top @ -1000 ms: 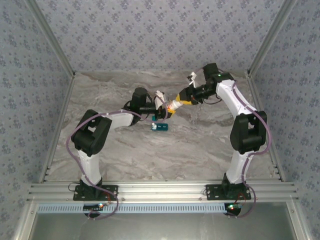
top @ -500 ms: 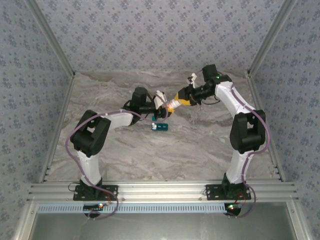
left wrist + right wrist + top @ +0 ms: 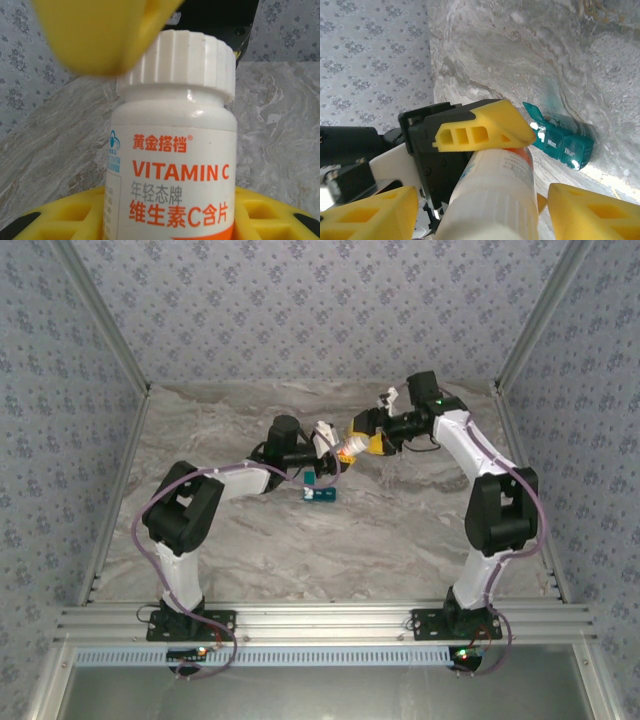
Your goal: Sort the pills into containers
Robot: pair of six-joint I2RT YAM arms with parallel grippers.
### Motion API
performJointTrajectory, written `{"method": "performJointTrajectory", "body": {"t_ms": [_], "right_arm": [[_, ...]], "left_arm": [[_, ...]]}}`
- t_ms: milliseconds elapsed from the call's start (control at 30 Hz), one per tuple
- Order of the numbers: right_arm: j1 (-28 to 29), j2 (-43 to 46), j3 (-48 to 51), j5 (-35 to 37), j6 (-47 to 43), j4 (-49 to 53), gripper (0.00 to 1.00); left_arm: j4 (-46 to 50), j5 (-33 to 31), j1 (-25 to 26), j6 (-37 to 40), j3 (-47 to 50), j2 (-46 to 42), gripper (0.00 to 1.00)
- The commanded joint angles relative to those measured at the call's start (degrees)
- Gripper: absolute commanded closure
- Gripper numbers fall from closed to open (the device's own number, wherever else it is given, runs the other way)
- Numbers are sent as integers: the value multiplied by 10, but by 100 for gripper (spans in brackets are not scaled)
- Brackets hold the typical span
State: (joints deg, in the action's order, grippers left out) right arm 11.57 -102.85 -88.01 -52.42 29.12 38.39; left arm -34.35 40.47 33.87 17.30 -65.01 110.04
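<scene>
- the left gripper [image 3: 330, 454] was clamped on a white vitamin c bottle [image 3: 172, 150], its yellow fingers [image 3: 270, 215] pressing the body from both sides.
- the bottle hung roughly level in the air above the marbled table [image 3: 400, 530], with its white ribbed cap [image 3: 180, 62] pointing toward the right arm.
- the label [image 3: 180, 172] carried orange print: chinese characters above and below the words "vitamin c".
- the right gripper [image 3: 485, 215] stood wide around the cap end.
- in the right wrist view a gap showed between the cap and each yellow pad [image 3: 370, 215], so that gripper held nothing.
- in the left wrist view one of those pads appeared as a yellow blur across the upper left of the cap. i could not tell whether it touched there.
- the teal-blue pill box [image 3: 562, 142] lay on the table near its middle, just in front of the left gripper and nearer the arms' bases than the bottle. it touched neither gripper.
- the lid [image 3: 532, 112] at one end of the pill box stood open and tilted up. the next lid read "mon." and was shut, and the one after it was too glared to read with certainty.
- patterned wallpaper [image 3: 300, 310] closed in the table at the back and sides.
</scene>
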Motion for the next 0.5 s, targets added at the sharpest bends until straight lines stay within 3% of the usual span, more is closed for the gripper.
{"method": "performJointTrajectory", "body": {"t_ms": [0,233,467], "right_arm": [[-17,38,15,8,15,-18,26],[-49,79,54,49,23,-31,22],[-24,167,101,181,-24,-107,25]], "left_arm": [[-30,11,-2,-13,-14,-14,100],[-35,8,-1,-32,-14,-13,100],[-55,8,-6,-118,-19,-15,100]]}}
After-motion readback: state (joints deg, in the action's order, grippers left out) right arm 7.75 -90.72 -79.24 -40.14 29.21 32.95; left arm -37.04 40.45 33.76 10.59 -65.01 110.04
